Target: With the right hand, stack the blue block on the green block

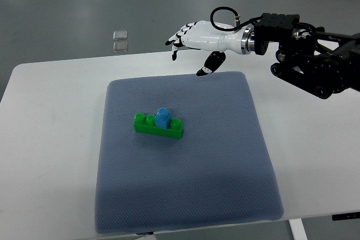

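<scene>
And there's the right hand (pixel 194 40), a glossy white shell with black joints showing between the segments of its fingers (pixel 175 40) and dark tips on them! Behind it sits a polished silver wrist ring (pixel 246 41), and a thin black cable (pixel 222 12) loops up over the back of the hand into a small metal connector. Then comes the forearm (pixel 315 60), all matte black, blocky housings and open bracket-work studded with round fasteners.
</scene>
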Robot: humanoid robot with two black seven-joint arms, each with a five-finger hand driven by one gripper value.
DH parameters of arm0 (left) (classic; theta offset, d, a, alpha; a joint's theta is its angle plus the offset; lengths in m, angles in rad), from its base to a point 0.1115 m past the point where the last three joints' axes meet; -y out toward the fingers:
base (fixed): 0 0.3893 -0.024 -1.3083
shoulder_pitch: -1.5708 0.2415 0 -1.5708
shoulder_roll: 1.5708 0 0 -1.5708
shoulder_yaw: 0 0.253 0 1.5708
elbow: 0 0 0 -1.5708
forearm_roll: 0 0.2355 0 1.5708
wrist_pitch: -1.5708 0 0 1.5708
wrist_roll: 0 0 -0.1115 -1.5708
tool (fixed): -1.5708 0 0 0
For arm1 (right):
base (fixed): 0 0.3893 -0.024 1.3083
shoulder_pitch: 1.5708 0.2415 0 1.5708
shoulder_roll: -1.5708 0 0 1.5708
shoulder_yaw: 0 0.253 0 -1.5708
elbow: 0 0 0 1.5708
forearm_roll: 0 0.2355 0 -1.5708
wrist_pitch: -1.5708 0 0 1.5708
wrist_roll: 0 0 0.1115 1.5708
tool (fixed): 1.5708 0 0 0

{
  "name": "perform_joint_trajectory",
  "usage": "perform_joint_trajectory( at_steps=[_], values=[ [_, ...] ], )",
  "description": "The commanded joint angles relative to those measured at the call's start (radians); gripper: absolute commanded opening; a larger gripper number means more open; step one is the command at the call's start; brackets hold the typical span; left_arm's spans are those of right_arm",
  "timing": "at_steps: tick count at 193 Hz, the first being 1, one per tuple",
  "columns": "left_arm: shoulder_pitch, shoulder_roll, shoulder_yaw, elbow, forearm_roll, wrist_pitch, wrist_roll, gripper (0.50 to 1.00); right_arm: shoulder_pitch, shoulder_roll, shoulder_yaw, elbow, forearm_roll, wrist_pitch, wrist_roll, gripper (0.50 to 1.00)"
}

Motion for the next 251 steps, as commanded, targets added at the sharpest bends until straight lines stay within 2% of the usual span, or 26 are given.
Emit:
perform_joint_trajectory(
  at_steps=[1, 69, 106, 171, 218, 251],
  values=[
    [0.000, 0.000, 0.000, 0.000, -0.001, 0.000, 0.000, 1.000, -0.011, -0.007, 0.011, -0.035, 0.134, -0.007, -0.005, 0.913],
    [0.001, 0.000, 0.000, 0.000, 0.001, 0.001, 0.000, 1.000, -0.067, 0.008, 0.034, -0.160, 0.784, -0.008, -0.008, 0.913],
    [0.000, 0.000, 0.000, 0.000, 0.001, 0.001, 0.000, 1.000, -0.119, 0.013, 0.074, -0.249, 1.191, 0.015, -0.011, 0.913],
    [0.000, 0.000, 0.000, 0.000, -0.001, 0.000, 0.000, 1.000, -0.222, 0.037, 0.077, -0.262, 1.698, 0.042, -0.014, 0.913],
    [0.000, 0.000, 0.000, 0.000, 0.000, 0.001, 0.000, 1.000, -0.257, 0.076, 0.084, -0.262, 1.975, 0.111, -0.047, 0.913],
    [0.001, 0.000, 0.000, 0.000, 0.001, 0.001, 0.000, 1.000, -0.298, 0.097, 0.176, -0.268, 2.001, 0.104, -0.041, 0.913]
  ],
)
